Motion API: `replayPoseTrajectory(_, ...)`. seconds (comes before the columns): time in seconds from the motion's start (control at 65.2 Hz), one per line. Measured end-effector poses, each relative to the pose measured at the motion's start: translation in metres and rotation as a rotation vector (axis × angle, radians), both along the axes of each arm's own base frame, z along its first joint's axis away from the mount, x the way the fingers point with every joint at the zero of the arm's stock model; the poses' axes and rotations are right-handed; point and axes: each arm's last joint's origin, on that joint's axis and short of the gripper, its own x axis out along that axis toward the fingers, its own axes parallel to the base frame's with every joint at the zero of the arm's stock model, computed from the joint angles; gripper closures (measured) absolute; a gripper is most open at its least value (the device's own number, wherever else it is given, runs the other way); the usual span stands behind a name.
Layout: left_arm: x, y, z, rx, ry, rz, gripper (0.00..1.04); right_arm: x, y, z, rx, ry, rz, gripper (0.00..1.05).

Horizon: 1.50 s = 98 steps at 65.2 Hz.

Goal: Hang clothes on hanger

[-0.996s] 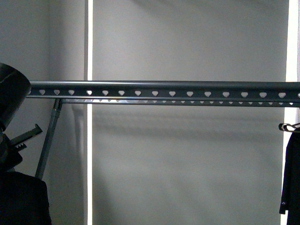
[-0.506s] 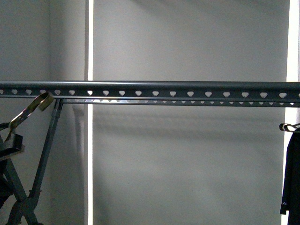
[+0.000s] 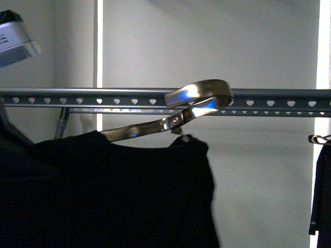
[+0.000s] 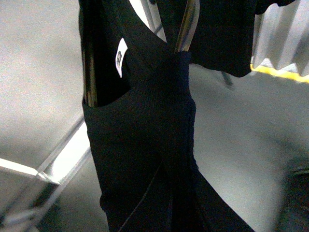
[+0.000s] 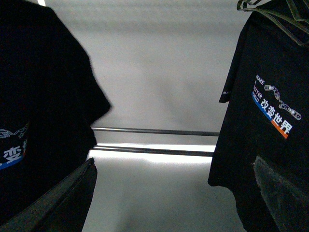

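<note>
dark garment (image 3: 322, 196) hangs far right | shiny metal hook (image 3: 317, 139) above | grey wall (image 3: 207, 46) behind

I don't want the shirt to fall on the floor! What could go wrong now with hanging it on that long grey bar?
The shiny metal clothes-hanger hook is blurred and tilted at the long dark grey rail with heart-shaped holes; I can't tell it has caught, so it might slip off. The black T-shirt hangs lopsided on the slanted hanger arm and could slide down to one side.
</note>
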Motion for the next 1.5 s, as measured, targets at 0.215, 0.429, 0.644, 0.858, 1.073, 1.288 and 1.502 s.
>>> replayPoseTrajectory(0.215,0.014,-0.018,0.012,0.134,-0.224,-0.262,1.00,0.000,0.000,0.000,0.000,0.000,0.000,0.07)
replayPoseTrajectory(0.429,0.033,-0.037,0.010,0.269,-0.457,-0.425,1.00,0.000,0.000,0.000,0.000,0.000,0.000,0.07)
replayPoseTrajectory(0.644,0.056,-0.055,0.005,0.322,-0.637,-0.518,1.00,0.000,0.000,0.000,0.000,0.000,0.000,0.07)
replayPoseTrajectory(0.858,0.071,-0.068,0.002,0.398,-0.796,-0.566,1.00,0.000,0.000,0.000,0.000,0.000,0.000,0.07)
replayPoseTrajectory(1.073,0.074,-0.071,0.003,0.432,-0.859,-0.556,1.00,0.000,0.000,0.000,0.000,0.000,-0.001,0.07)
replayPoseTrajectory(1.288,0.074,-0.071,0.003,0.435,-0.861,-0.555,1.00,0.000,0.000,0.000,0.000,0.000,0.000,0.07)
replayPoseTrajectory(1.502,0.074,-0.071,0.003,0.435,-0.861,-0.556,1.00,0.002,-0.001,0.001,-0.082,0.042,0.113,0.07)
